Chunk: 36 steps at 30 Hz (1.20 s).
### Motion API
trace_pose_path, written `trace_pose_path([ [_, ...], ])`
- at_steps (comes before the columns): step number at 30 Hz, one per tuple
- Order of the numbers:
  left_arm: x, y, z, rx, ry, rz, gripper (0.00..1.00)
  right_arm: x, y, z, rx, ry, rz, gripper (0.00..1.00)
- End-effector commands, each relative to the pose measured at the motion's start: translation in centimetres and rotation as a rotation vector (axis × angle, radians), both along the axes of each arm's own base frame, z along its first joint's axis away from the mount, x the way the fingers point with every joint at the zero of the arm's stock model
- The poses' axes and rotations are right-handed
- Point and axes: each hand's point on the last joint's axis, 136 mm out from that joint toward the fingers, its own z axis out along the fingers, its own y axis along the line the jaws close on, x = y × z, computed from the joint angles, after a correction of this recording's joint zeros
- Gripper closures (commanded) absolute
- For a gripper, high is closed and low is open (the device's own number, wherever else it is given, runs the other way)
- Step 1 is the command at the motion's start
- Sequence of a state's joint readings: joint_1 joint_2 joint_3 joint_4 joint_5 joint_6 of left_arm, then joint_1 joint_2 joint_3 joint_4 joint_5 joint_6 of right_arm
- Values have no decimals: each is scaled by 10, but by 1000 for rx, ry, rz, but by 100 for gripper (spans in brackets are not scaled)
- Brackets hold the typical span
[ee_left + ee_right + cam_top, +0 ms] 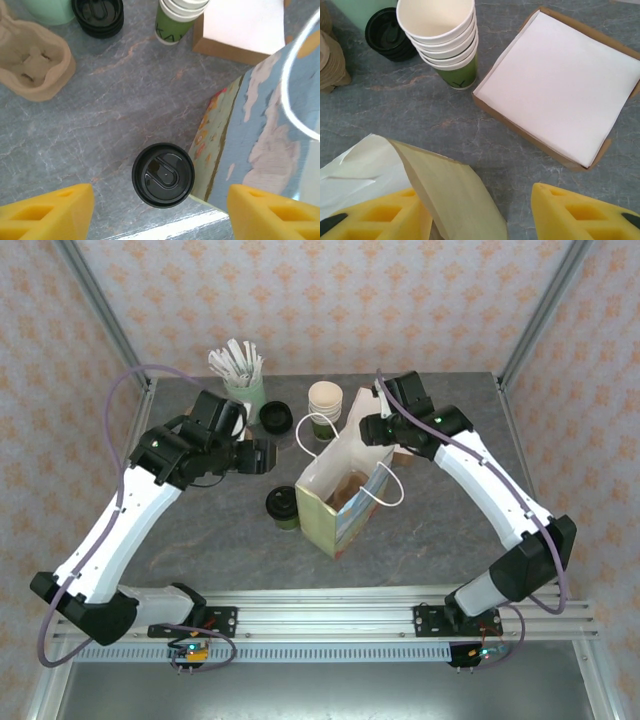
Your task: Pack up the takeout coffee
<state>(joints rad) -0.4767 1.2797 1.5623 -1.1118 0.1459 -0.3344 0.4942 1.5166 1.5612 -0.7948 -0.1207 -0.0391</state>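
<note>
Left gripper [161,202]: jaws apart, holding nothing. The takeout coffee [163,175], a small paper cup with a round black plastic lid, stands upright on the grey marbled desk [115,110]. It is between and just ahead of the yellow fingers [55,210] and touches neither. Just right of this gripper is the printed blue-green paper bag [260,135], its wall just beside the cup. Farther ahead are a stack of cream paper cups with a green bottom [176,20] and a stack of black lids [97,15]. A brown pulp cup carrier [30,62] is ahead-left.

Right gripper [475,200]: jaws apart too. The bag's open top edge sits between its fingers, against the one on the view's left, not pinched. Ahead is the cup stack. Ahead-right is a brown cardboard tray of white napkins [560,85].
</note>
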Motion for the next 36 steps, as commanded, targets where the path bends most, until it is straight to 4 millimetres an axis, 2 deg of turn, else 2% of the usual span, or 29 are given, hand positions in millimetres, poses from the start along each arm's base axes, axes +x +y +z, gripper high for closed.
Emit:
trace_pose_path([
  [1,-4,3,-34,60,113,-8,30,8,-6,8,-23,-10,-31,45],
  [4,-7,-2,-56,66,186,-24,30,5,-7,17,-4,-28,-31,41],
  [8,-8,6,-77,138,232,-17,30,-4,-10,30,24,-52,-32,36],
  [10,-9,2,-90,136,273,-34,29,-8,-10,33,38,-56,-28,34],
  [15,-10,-12,-111,137,341,-82,22,-13,-14,37,45,-70,-33,33],
  [19,-10,-15,-129,161,391,-97,20,-14,-17,36,36,-76,-41,33],
  [24,-8,-33,-134,127,402,-132,17,-13,-18,31,31,-67,-43,33],
  [36,-2,-49,-154,178,450,-189,12,-14,-19,28,26,-62,-47,33],
])
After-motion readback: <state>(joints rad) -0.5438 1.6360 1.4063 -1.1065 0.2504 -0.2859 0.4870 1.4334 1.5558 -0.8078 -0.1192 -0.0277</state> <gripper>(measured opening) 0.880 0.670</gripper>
